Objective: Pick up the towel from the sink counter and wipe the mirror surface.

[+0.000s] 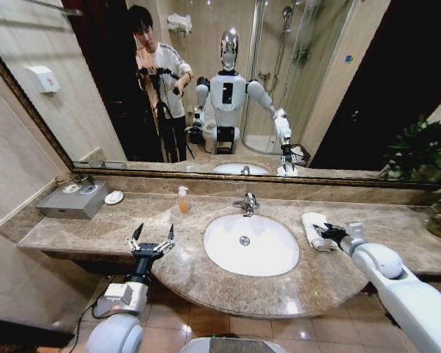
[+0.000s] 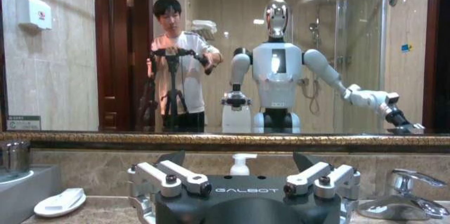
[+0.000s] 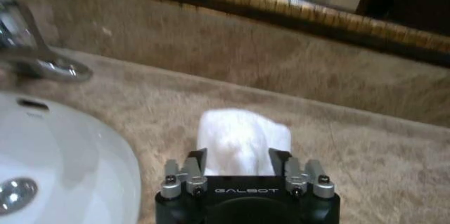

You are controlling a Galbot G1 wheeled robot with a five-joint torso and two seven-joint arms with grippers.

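Here, right end effector astride towel.

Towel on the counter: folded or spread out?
Folded. The towel lies as a compact white bundle on the sink counter, right of the basin, with the right gripper straddling its near end.

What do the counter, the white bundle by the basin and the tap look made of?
The counter looks like polished stone, mottled beige-brown with glints. The towel looks like soft white cloth, folded; the right gripper sits at it. The tap looks like shiny chromed metal.
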